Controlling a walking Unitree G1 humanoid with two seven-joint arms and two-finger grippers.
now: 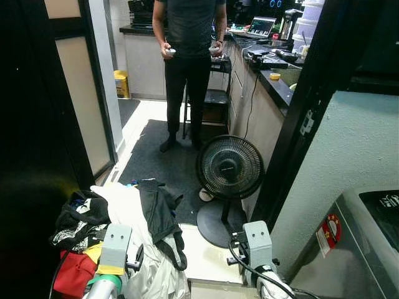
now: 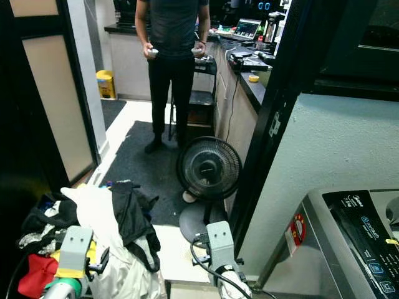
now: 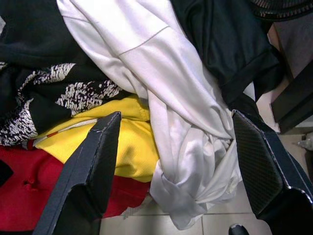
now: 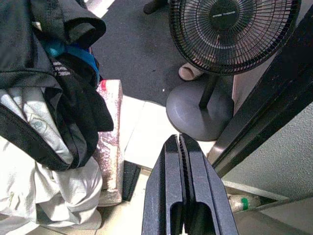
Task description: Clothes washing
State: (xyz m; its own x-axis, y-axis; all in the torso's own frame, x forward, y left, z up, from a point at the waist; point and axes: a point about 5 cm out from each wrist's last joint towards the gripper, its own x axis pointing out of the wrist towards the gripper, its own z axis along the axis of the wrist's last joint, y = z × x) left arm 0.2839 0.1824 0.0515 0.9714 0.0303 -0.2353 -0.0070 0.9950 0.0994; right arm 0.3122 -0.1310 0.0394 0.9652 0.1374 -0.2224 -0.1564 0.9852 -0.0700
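A heap of clothes point(image 1: 124, 230) lay on the floor at the robot's left, just inside a dark doorway. A white garment point(image 3: 181, 132) draped across the top of it, with a black top point(image 1: 159, 212) lying over that, a yellow piece point(image 3: 124, 142) and a red piece point(image 3: 44, 191) below, and a black-and-white patterned item point(image 3: 58, 98) to the side. The left pincer point(image 3: 176, 161) hung just above this heap with its fingers point(image 3: 90, 166) spread wide, the white garment bunched between them but not gripped. The right pincer point(image 4: 185, 196) was pressed shut on nothing, held over pale floor tiles near the heap's edge.

Straight ahead stood a black pedestal fan point(image 1: 229, 168), its round base point(image 4: 199, 108) on the tiles beside a dark mat point(image 1: 159, 165). A black door frame point(image 1: 299, 118) rose to the right of the fan, and beyond that frame, at the robot's right, sat a washing machine point(image 2: 358, 237) against a grey wall. Further back a person point(image 1: 187, 62) in dark clothing stood on the mat holding controllers in both hands, next to a chair point(image 1: 215, 99) and a cluttered worktop point(image 1: 274, 68). A yellow bin point(image 1: 121, 83) sat by the far cabinets.
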